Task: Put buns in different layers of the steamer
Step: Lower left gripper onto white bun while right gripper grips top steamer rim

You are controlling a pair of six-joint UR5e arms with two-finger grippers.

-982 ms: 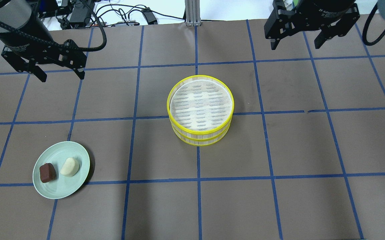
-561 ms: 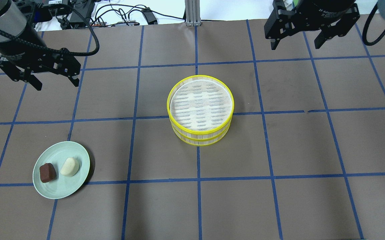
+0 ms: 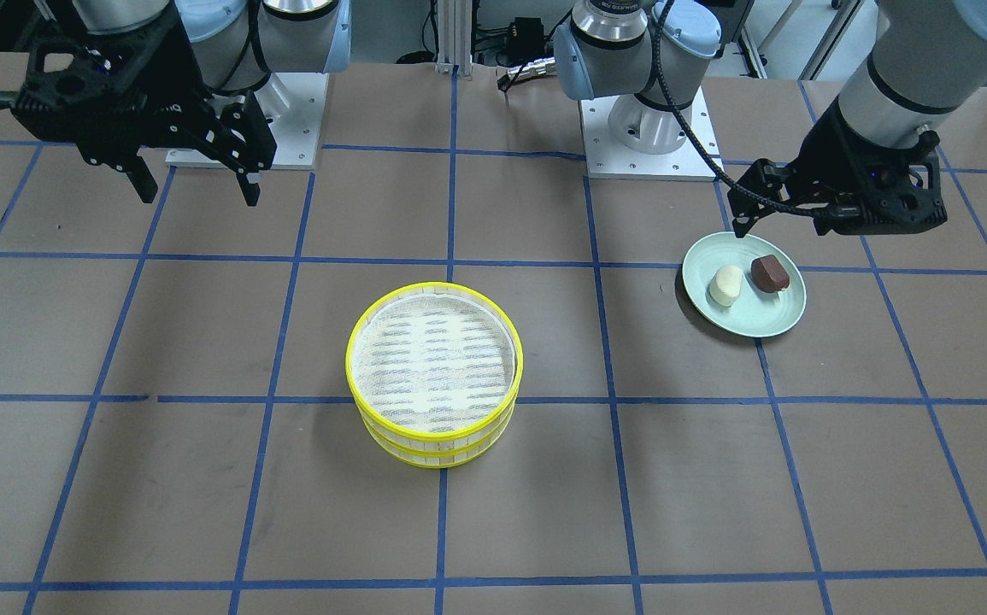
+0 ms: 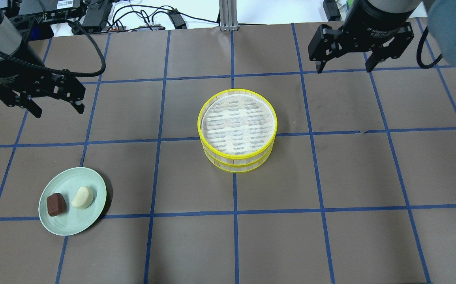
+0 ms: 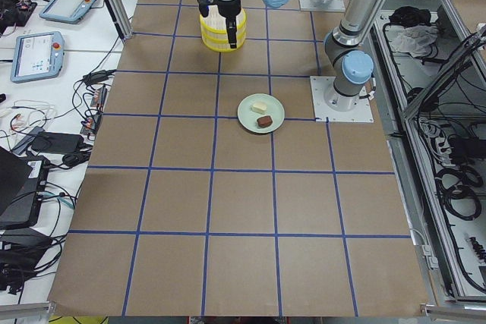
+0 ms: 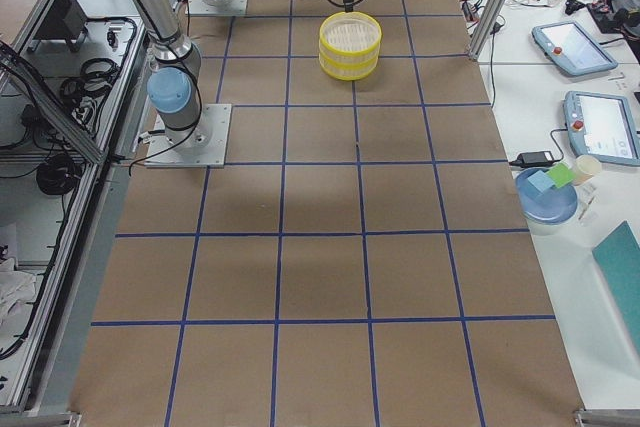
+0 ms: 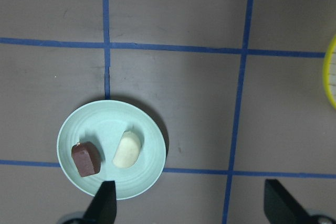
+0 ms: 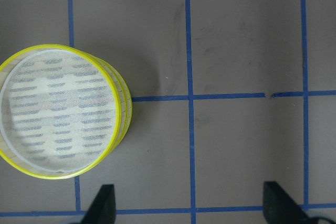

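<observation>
A cream-white bun [image 4: 83, 197] and a dark reddish-brown bun [image 4: 56, 204] lie side by side on a pale green plate [image 4: 74, 225] at the left. Both steamer layers [image 4: 237, 130] stand stacked mid-table, and the top one is empty. My left gripper [image 4: 58, 111] is open and empty. It hangs above the table, apart from the plate. The left wrist view shows the cream bun [image 7: 127, 149], the brown bun [image 7: 85, 159] and the plate [image 7: 105, 121] near one finger [image 7: 105, 203]. My right gripper [image 4: 344, 68] is open and empty, off to the right of the steamer [image 8: 60, 109].
Brown paper with a blue tape grid [image 4: 235, 213] covers the table. Cables [image 4: 141, 17] and an aluminium post [image 4: 228, 15] sit at its far edge. Tablets [image 5: 34, 55] and a blue plate with cups [image 6: 545, 192] lie on side benches.
My left gripper has moved down and to the left in the overhead view, closer to the plate. My right gripper has shifted a little towards the steamer. Buns and steamer have not moved.
</observation>
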